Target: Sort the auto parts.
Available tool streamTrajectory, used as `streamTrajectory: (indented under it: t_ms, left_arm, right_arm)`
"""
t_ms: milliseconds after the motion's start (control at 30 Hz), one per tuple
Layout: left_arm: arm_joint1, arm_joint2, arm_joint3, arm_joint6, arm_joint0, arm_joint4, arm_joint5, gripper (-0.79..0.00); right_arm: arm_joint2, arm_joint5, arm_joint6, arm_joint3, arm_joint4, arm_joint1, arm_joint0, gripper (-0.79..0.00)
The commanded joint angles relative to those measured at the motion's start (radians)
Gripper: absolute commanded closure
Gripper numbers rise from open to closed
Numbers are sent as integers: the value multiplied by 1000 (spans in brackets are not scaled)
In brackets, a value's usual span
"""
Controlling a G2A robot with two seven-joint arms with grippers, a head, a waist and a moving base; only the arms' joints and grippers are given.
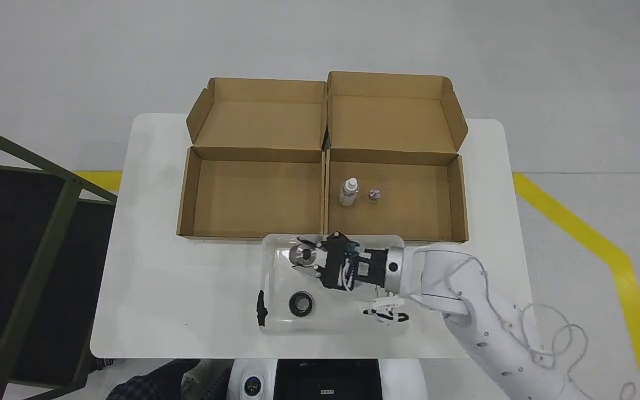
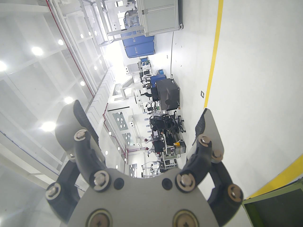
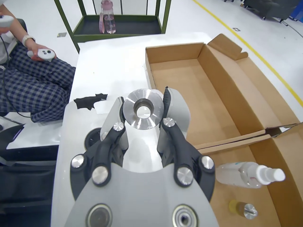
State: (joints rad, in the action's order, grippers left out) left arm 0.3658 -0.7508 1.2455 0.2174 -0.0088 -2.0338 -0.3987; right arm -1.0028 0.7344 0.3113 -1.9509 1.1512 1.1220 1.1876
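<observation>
Two fingers (image 3: 176,109) of the right end effector (image 3: 143,102) were closed only as far as the metal ring (image 3: 153,109) between them allowed, one pad pressed to each side of its rim; the ring was silver and flanged, its centre hole facing the wrist camera. In the top view this end effector (image 1: 308,258) held the ring (image 1: 298,257) over the far-left part of a clear tray (image 1: 390,245); the ring was held clear of the tray floor. A black ring (image 1: 301,303) lay in the same tray, nearer the robot and apart from the fingers; a scrap of black tape (image 3: 90,101) sat at the tray's left edge.

Beyond the tray stood two open cardboard boxes side by side on the white counter (image 1: 150,250); the left box (image 1: 250,197) was just past the held ring; the right box (image 1: 420,200) contained a spray bottle (image 1: 347,190) standing upright and, just beside it, a small capped part (image 1: 374,192).

The left end effector (image 2: 142,114) pointed out at the room, its jaws spread wide.
</observation>
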Motion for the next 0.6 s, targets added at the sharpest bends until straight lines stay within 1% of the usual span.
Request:
streamTrajectory:
  t_ms: [0, 200, 567]
  left_arm:
    - [0, 0, 0, 0, 0, 0, 0, -785]
    - [0, 0, 0, 0, 0, 0, 0, -785]
    - [0, 0, 0, 0, 0, 0, 0, -785]
  right_arm:
    - [-20, -4, -9, -21, -21, -3, 11, 0]
    - [-84, -22, -39, -63, -79, -11, 41, 0]
    - [-174, -38, -108, -42, -200, -18, 55, 0]
